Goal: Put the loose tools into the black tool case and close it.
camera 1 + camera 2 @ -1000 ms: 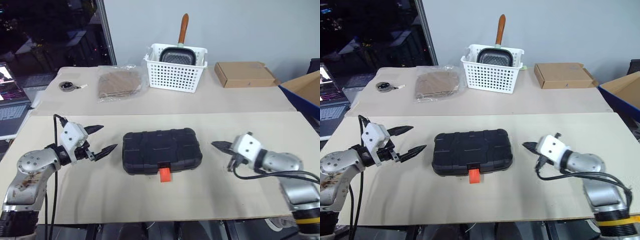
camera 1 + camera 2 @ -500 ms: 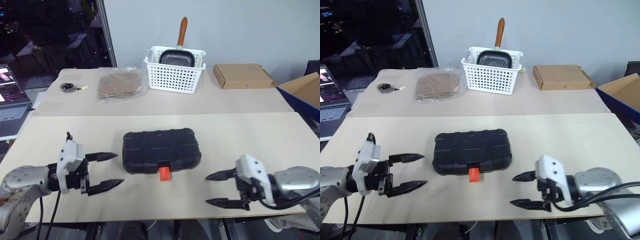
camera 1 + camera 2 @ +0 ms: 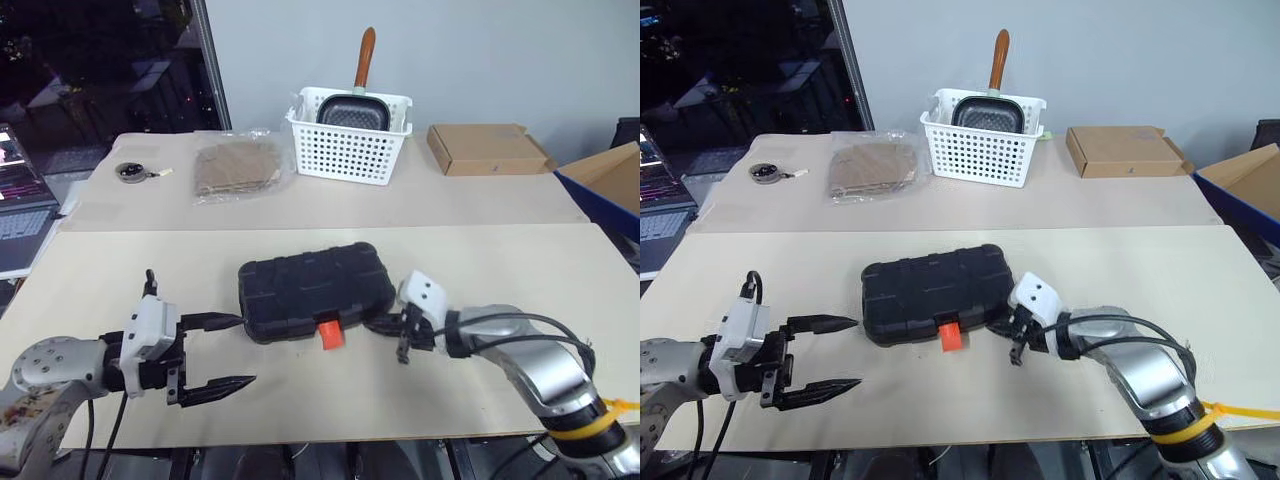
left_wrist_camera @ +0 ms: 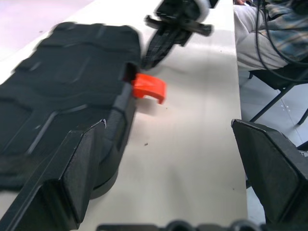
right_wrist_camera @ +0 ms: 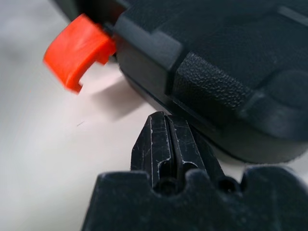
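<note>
No readable text, label, brand or number is showing on anything in these views.

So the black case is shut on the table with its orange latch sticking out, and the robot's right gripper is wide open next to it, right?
Not quite: the right gripper is shut, its two fingers pressed together, as the right wrist view shows. The rest holds: the black case lies closed on the table with its orange latch sticking out, the gripper beside it.

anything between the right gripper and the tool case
Nothing visible: the shut right gripper sits right at the front edge of the closed black tool case, beside its orange latch.
</note>
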Robot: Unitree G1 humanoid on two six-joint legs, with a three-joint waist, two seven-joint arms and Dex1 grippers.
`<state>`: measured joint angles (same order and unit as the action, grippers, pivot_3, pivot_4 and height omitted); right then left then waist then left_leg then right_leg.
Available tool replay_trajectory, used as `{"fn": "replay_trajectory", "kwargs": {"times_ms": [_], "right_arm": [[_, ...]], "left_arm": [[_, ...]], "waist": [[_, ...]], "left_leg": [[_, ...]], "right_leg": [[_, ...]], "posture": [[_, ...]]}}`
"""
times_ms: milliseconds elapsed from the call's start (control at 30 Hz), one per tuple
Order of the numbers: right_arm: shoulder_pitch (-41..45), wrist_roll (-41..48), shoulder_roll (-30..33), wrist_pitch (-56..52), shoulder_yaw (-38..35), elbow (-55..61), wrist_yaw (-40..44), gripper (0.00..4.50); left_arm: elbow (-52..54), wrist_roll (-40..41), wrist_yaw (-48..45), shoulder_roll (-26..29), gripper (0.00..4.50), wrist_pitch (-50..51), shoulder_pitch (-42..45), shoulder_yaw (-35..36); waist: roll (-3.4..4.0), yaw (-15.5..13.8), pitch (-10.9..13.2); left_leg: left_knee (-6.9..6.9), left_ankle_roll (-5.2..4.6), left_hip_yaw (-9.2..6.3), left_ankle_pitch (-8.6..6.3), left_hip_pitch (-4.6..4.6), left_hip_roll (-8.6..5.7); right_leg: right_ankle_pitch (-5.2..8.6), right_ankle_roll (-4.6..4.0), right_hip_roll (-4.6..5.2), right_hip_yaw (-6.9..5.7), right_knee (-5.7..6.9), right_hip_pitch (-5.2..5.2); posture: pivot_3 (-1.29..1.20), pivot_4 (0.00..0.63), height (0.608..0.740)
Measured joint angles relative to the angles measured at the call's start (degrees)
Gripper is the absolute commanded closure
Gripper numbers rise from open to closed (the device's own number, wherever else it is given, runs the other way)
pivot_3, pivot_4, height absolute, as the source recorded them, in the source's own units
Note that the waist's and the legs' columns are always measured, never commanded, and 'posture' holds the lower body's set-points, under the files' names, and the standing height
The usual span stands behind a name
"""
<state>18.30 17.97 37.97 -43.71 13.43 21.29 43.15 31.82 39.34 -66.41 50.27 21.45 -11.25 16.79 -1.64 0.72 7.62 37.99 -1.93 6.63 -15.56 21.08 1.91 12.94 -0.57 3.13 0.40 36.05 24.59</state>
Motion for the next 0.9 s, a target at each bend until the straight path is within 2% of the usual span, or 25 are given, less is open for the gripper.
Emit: {"fn": "replay_trajectory", "kwargs": {"times_ms": [167, 333, 433, 533, 567, 600, 800, 900], "right_arm": [[7.15, -4.33, -5.06, -0.17, 0.77, -8.08, -4.76, 4.43], [13.83, -8.74, -13.27, 6.66, 1.72, -20.85, -8.79, 4.43], [14.24, -9.43, -14.26, 9.91, 1.45, -23.04, -8.68, 4.43], [11.73, -8.12, -12.67, 9.24, 0.45, -19.31, -6.84, 4.43], [10.16, -7.08, -11.65, 8.06, -0.41, -16.29, -6.01, 3.9], [9.05, -6.03, -10.76, 6.79, -1.17, -13.9, -5.42, 3.68], [2.08, 1.63, -5.25, -3.24, -5.67, 0.6, -2.01, 1.67], [1.39, 4.2, -5.06, -7.44, -5.74, 3.92, -2.17, 1.67]], "left_arm": [[0.66, 0.18, 3.2, -0.11, 0.0, 2.41, 4.53, -2.37], [1.35, 0.67, 9.62, -3.15, 0.0, 6.54, 10.63, -6.73], [1.23, 1.16, 13.41, -4.65, 0.0, 9.86, 13.88, -8.68], [0.39, 1.16, 15.5, -5.36, 0.0, 11.89, 17.09, -10.29], [-0.56, 0.92, 15.72, -5.38, 0.0, 12.24, 18.23, -11.02], [-1.47, 0.45, 15.74, -5.44, 0.0, 12.35, 18.97, -11.49], [-10.14, -5.1, 14.74, -6.02, 0.0, 11.91, 24.84, -17.41], [-13.49, -7.84, 13.71, -6.4, 0.0, 11.26, 26.31, -20.01]], "waist": [[0.0, 0.36, 0.0], [0.0, 0.57, 0.0], [0.0, 0.56, 0.0], [0.0, 0.26, 0.0], [0.01, 0.13, 0.0], [0.01, 0.08, 0.0], [0.0, 0.03, 0.0], [0.0, 0.36, 0.0]], "left_leg": [[0.0, 0.08, 0.03, 0.07, -0.06, 0.0], [0.0, 0.12, -0.04, 0.09, -0.2, 0.1], [0.0, 0.12, -0.05, 0.09, -0.08, 0.17], [0.0, 0.12, -0.08, 0.08, 0.06, 0.18], [0.0, 0.11, -0.07, 0.07, 0.09, 0.18], [0.0, 0.11, -0.08, 0.06, 0.1, 0.18], [0.0, 0.07, -0.06, 0.02, 0.09, 0.12], [0.0, 0.08, -0.07, 0.03, 0.07, 0.12]], "right_leg": [[-0.08, 0.0, -0.08, 0.07, 0.02, -0.02], [-0.16, -0.1, -0.41, 0.2, 0.04, -0.13], [-0.16, -0.11, -0.47, 0.3, 0.04, -0.05], [-0.16, -0.1, -0.48, 0.34, 0.03, 0.07], [-0.15, -0.09, -0.48, 0.35, 0.03, 0.07], [-0.14, -0.08, -0.48, 0.35, 0.01, 0.08], [-0.12, -0.04, -0.46, 0.37, -0.04, 0.06], [-0.13, -0.06, -0.5, 0.4, 0.01, 0.07]], "posture": [[0.0, 0.15, 0.74], [0.0, 0.15, 0.74], [0.0, 0.15, 0.74], [0.0, 0.15, 0.74], [0.0, 0.15, 0.74], [0.0, 0.15, 0.74], [0.0, 0.15, 0.74], [0.0, 0.15, 0.74]]}}
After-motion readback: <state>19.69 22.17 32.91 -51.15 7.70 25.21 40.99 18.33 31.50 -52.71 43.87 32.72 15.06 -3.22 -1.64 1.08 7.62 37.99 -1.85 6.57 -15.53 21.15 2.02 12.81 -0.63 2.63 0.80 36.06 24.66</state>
